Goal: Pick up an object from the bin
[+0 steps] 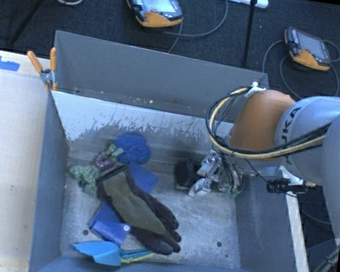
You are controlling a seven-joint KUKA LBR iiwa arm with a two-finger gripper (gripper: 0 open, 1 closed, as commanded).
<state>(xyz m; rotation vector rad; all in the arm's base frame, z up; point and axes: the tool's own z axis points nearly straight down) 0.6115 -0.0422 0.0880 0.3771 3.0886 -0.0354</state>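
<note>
At the left of the bin (49, 209) lies a heap: a greenish mottled piece (85, 176), a fuzzy blue ball (133, 148), a dark glove (139, 207) sprawled over blue blocks (107, 228), and a pale-blue scoop (99, 252) at the lower edge. Right of centre, apart from the heap, sits a small black object (185, 172), and the hand (204, 184) is low just beside it on its right. Whether the hand is wide or narrow I cannot tell.

I judge the black object the likely target (it is nearest, and nothing crowds it). To take it well, the hand should centre over it before closing, then lift straight up, clear of the glove.

Dark letters on the arm (323, 137) appear to be part of "KUKA"; nothing in the bin bears legible writing.
</note>
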